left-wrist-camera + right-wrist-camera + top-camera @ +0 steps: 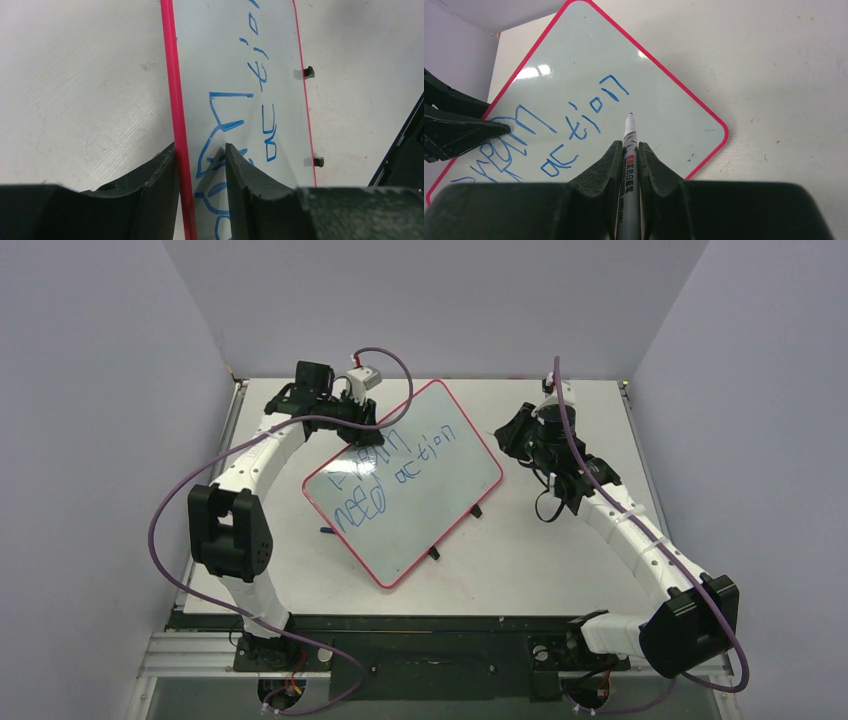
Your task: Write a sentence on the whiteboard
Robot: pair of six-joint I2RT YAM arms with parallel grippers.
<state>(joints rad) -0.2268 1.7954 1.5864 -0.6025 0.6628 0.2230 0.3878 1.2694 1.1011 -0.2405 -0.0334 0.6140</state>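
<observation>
The whiteboard (440,465) lies tilted on the table, white with a red rim. The sentence (385,480) is in blue marker, in rows; "action" is readable (584,125). My left gripper (360,428) is at the board's far left edge. In the left wrist view it (200,146) is open, astride the red rim (172,100); one finger is outside it and the other over the writing (235,125). My right gripper (630,145) is shut on a grey marker (629,165), tip bare, above the board's right part (664,115). From above, this gripper (512,435) hangs beside the board's right corner.
Two small black clips (478,510) (433,553) stick out from the board's near right edge. A small blue object (327,530) lies on the table by the board's left edge. Grey walls close in the table on three sides. Purple cables loop over both arms.
</observation>
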